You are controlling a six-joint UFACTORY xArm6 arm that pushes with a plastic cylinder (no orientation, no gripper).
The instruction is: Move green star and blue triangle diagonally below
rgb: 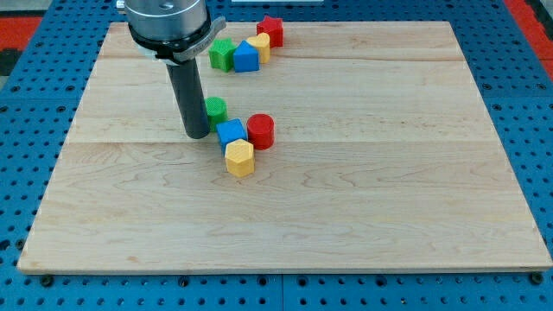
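The green star (222,55) sits near the view's top, left of centre, touching a blue block (246,57) on its right. A second blue block (231,132) lies mid-board; I cannot tell which blue block is the triangle. My tip (197,136) rests on the board just left of this second blue block and below-left of a small green block (215,109), which the rod partly hides. The tip is well below the green star.
A yellow block (259,45) and a red star (270,31) sit right of the top blue block. A red cylinder (261,130) touches the mid-board blue block's right; a yellow hexagon (240,158) sits just below it. The wooden board (389,199) lies on blue flooring.
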